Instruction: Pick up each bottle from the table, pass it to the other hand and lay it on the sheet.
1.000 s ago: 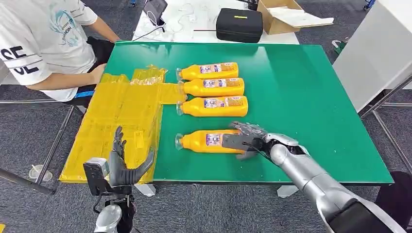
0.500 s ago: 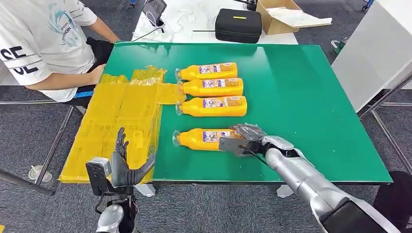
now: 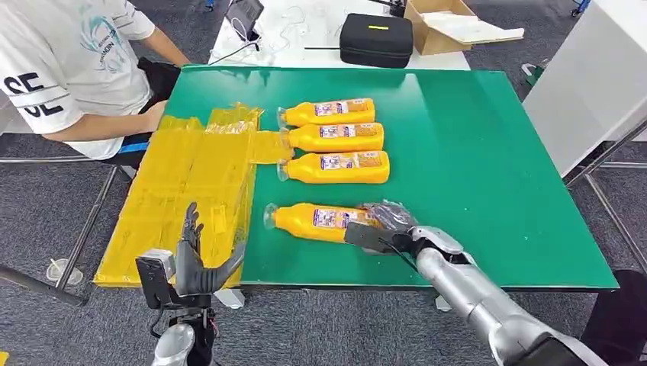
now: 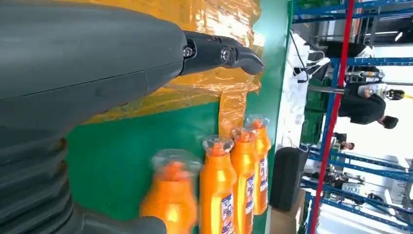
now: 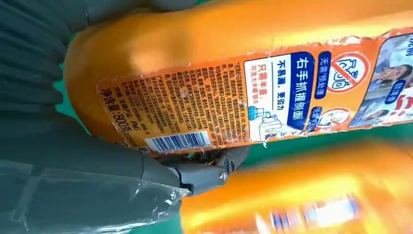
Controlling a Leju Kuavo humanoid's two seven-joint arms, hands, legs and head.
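Note:
Four orange bottles lie on the green table (image 3: pixel 473 152). Three of them (image 3: pixel 336 139) form a row beside the yellow sheet (image 3: pixel 191 183). My right hand (image 3: pixel 381 225) grips the base end of the nearest bottle (image 3: pixel 313 219), its cap end pointing toward the sheet. The right wrist view has that bottle's label (image 5: pixel 253 97) facing the camera. My left hand (image 3: pixel 200 259) hovers at the table's near edge by the sheet's corner, fingers spread and holding nothing. Its wrist view looks across the sheet (image 4: pixel 214 83) to the bottles (image 4: pixel 229 185).
A seated person (image 3: pixel 69 69) in a white shirt rests an arm at the sheet's far left edge. Behind the green table stands a white table with a black case (image 3: pixel 375 38) and a cardboard box (image 3: pixel 442 23). A white cabinet (image 3: pixel 595 84) stands at the right.
My right hand has closed on the nearest bottle and slid it a little left. The left hand has barely moved.

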